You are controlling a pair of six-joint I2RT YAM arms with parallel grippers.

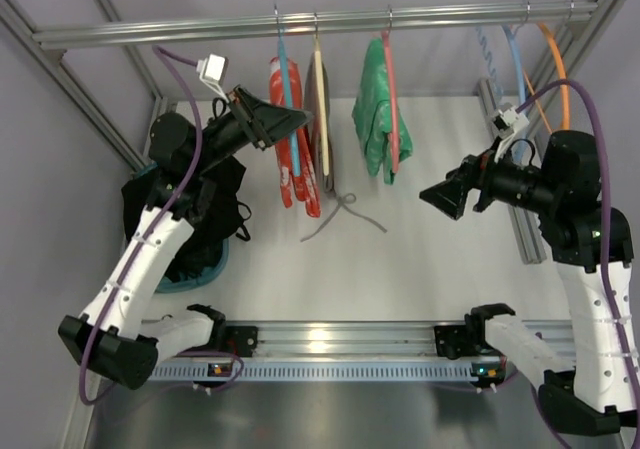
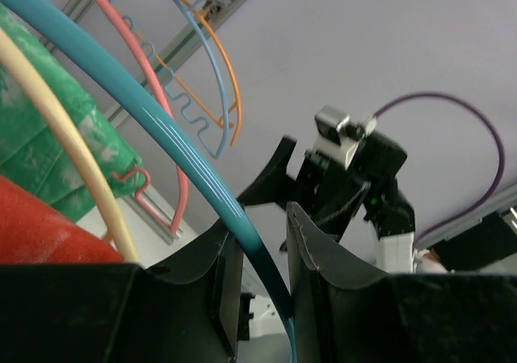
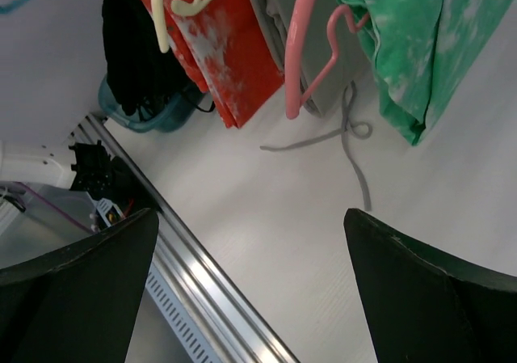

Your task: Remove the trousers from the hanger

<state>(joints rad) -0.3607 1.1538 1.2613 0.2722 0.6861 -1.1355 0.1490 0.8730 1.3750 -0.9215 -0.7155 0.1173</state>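
Under the overhead rail (image 1: pixel 420 17), the left gripper (image 2: pixel 262 225) is pinching the hanger (image 2: pixel 121 88) narrowly. The trousers (image 1: pixel 298 169) are hanging on the blue hanger. The right gripper (image 1: pixel 440 197) is hovering wide open and empty; it is probably best sliding the fabric downward while the left steadies the hanger.

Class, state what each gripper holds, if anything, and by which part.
The left gripper clamps the hanger by its sloping arm; the right gripper is open and holds nothing.

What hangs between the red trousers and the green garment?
A grey garment with drawstrings, on a cream hanger; the top view shows it.
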